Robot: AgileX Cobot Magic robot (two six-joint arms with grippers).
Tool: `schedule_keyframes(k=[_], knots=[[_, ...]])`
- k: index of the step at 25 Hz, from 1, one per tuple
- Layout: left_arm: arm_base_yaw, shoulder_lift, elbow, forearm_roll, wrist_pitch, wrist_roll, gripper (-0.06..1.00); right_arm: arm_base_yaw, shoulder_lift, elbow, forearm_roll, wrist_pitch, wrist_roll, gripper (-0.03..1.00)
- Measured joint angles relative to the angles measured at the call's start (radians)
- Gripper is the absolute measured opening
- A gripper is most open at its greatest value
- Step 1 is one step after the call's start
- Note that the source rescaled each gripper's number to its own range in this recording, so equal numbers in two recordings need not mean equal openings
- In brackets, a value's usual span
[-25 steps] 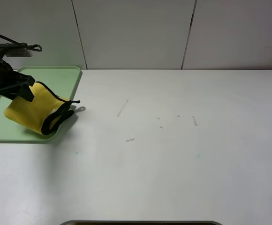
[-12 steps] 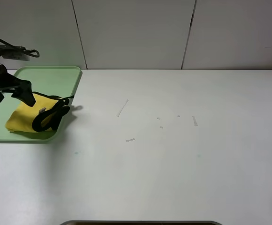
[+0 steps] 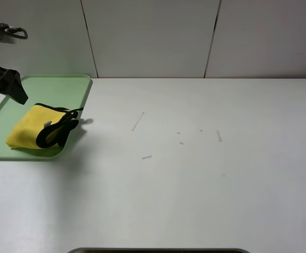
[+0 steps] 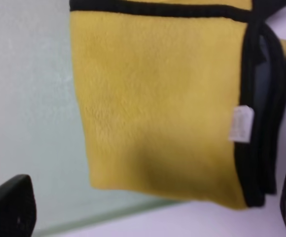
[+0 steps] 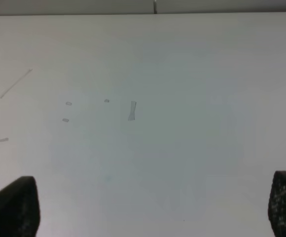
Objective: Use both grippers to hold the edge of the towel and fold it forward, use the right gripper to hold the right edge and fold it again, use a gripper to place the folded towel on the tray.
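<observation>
The yellow towel [image 3: 34, 129] lies folded on the pale-green tray [image 3: 63, 87] at the far left, its bunched black edge [image 3: 58, 132] close to the tray's right rim. My left gripper [image 3: 13, 87] hovers above and behind the towel, open and holding nothing. In the left wrist view the towel [image 4: 158, 98] fills the frame with a white tag [image 4: 241, 123], lying on the tray [image 4: 29, 98]; the left gripper [image 4: 150, 205] has its fingers spread wide. Only the right wrist view shows my right gripper [image 5: 148, 205], which is open over bare white table.
Small pale scraps [image 3: 138, 121] [image 3: 146, 157] [image 3: 219, 136] lie on the white table near its middle. A panelled wall stands behind. A dark strip [image 3: 158, 251] borders the table's front edge.
My left gripper opened and let go of the towel, then rose and drew back to the left. The towel dropped and settled flat on the tray.
</observation>
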Motion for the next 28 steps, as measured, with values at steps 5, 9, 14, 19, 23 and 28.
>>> schedule_keyframes(k=[5,9,14,19,23,28], knots=[[-0.008,-0.106,0.033,-0.053,0.055,-0.001,1.00,0.000,0.000,0.000,0.000,0.000,0.000,1.00],[-0.044,-0.200,0.079,-0.065,0.085,-0.003,1.00,0.000,0.000,0.000,0.000,0.000,0.000,1.00],[-0.107,-0.317,0.143,-0.090,0.139,-0.003,1.00,0.000,0.000,0.000,0.000,0.000,0.000,1.00],[-0.154,-0.440,0.215,-0.114,0.189,-0.003,1.00,0.000,0.000,0.000,0.000,0.000,0.000,1.00],[-0.164,-0.550,0.278,-0.124,0.207,-0.005,1.00,0.000,0.000,0.000,0.000,0.000,0.000,1.00],[-0.166,-0.702,0.364,-0.124,0.213,-0.056,1.00,0.000,0.000,0.000,0.000,0.000,0.000,1.00]])
